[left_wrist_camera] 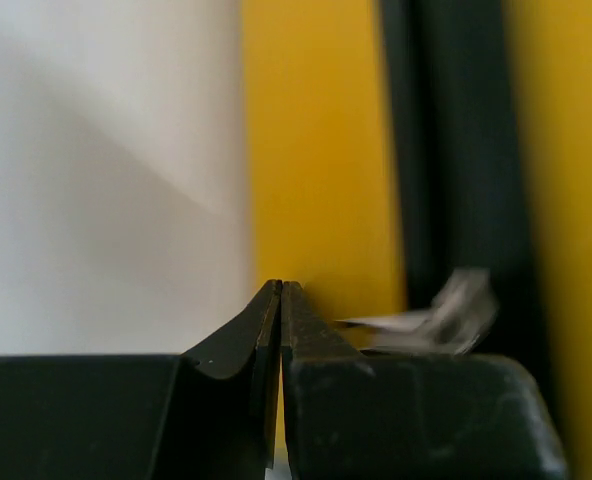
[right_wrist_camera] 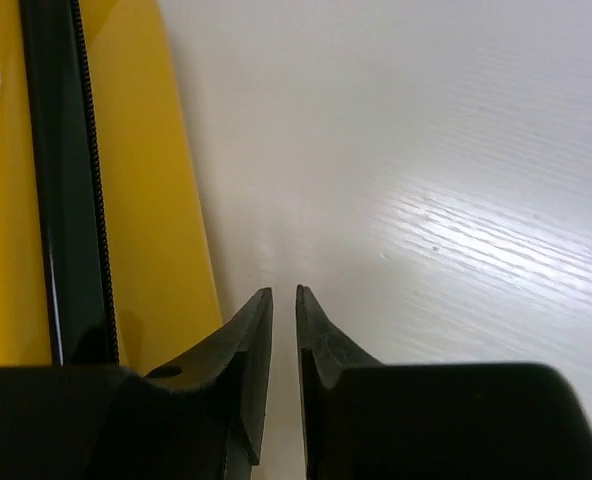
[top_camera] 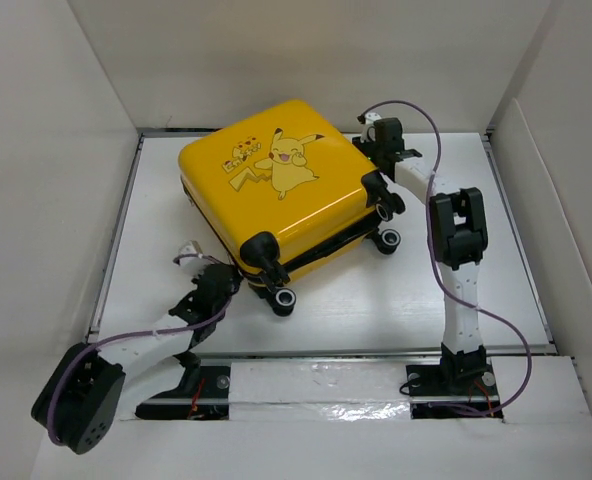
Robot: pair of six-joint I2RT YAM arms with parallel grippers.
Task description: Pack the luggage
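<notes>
luggage shut and flat, zip is the step in hand

the luggage [top_camera: 276,190] lies flat on the worktop [top_camera: 406,300], toward the back and the middle, print side up, its wheels [top_camera: 284,298] pointing at the arms. the two shells are together, so nothing is left to load. judging by that, the step in hand is closing the case along its zipper band [left_wrist_camera: 456,150].

the left gripper [top_camera: 221,285] sits low at the near left corner, just beside a wheel. in its wrist view the gripper [left_wrist_camera: 279,300] has its fingertips pressed together with nothing seen between them, facing the yellow shell. a pale, blurred tab [left_wrist_camera: 446,312] shows just right of the fingers, against the band. it may be a zip pull, but it is too blurred to tell.

the right gripper [top_camera: 384,140] is at the far right corner of the case. its wrist view shows the gripper [right_wrist_camera: 284,300] drawn almost together, only a thin slit left and nothing in it, over bare worktop just beside the shell, with the band [right_wrist_camera: 61,180] off to the left.

the next move likely calls for one gripper to open, find the pull on the band and pinch it, while the other steadies the shell so the case does not slide or roll on its wheels. neither gripper holds anything now.
</notes>
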